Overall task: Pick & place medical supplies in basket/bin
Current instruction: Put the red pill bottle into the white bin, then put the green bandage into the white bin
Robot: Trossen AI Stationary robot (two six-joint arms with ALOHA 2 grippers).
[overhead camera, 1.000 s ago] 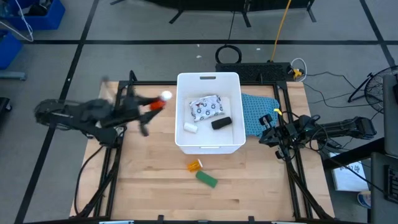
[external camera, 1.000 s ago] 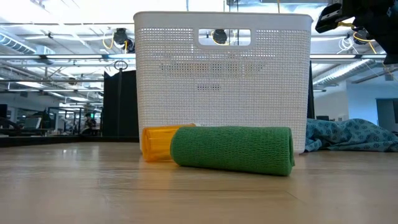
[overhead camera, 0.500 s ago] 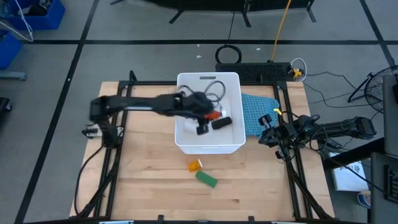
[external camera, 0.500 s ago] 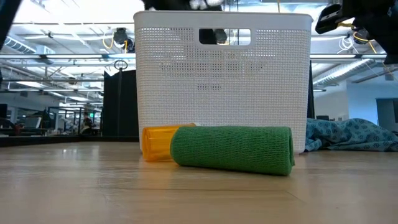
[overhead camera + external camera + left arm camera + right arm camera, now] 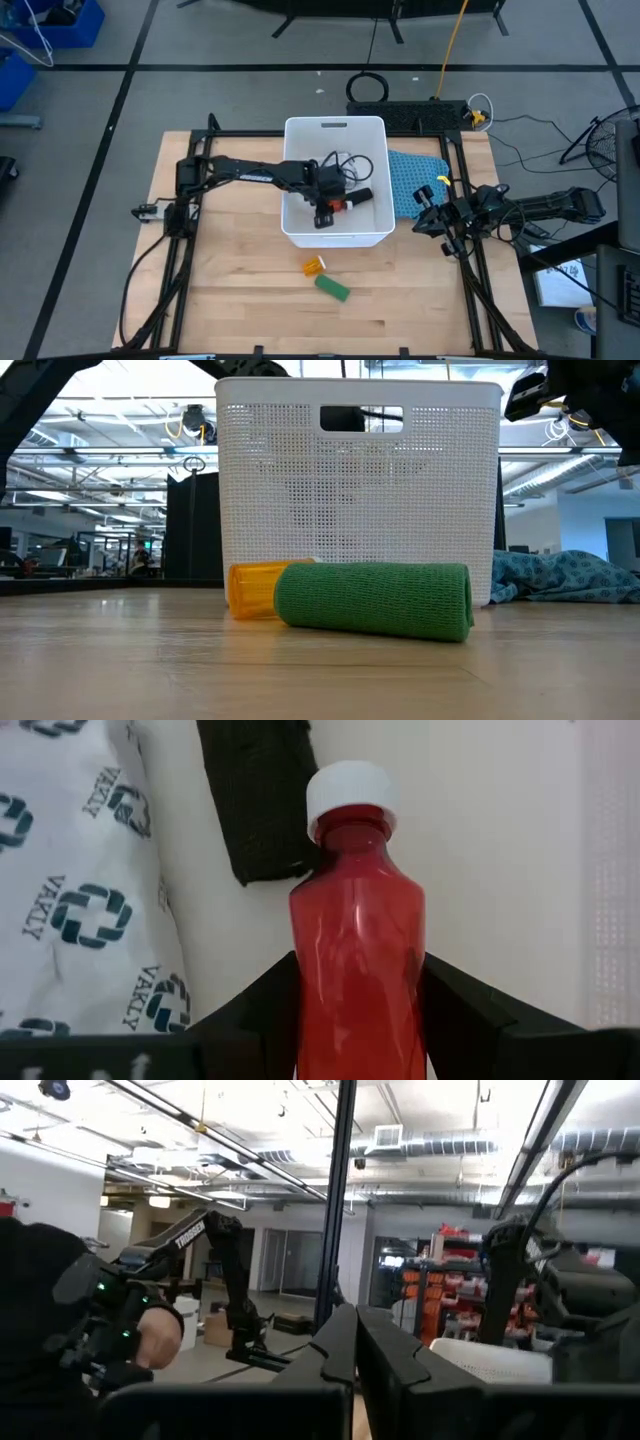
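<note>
The red tube (image 5: 358, 935) with its white cap sits clamped between the two dark fingers of the left gripper (image 5: 326, 208), which grasps it low inside the white basket (image 5: 300, 135). In the left wrist view the tube's cap end lies just beside the black oblong (image 5: 257, 795), and the flat white dark-printed packet (image 5: 75, 890) fills the basket floor on the other side (its print reads "VAKLY"). From above, the left arm reaches in over the basket's left rim, and the black oblong (image 5: 360, 197) shows just past the gripper.

Outside the basket, on the wooden table (image 5: 240, 290) in front of its near wall, the orange vial (image 5: 314, 265) lies touching the green bar (image 5: 332, 287); the low view shows the green bar (image 5: 372, 600) partly covering the vial (image 5: 255, 588).

The blue-green mesh cloth (image 5: 415, 180) lies against the basket's right side. The right gripper (image 5: 428, 212) waits at the table's right edge beside that cloth, its fingers pressed together in the right wrist view.
</note>
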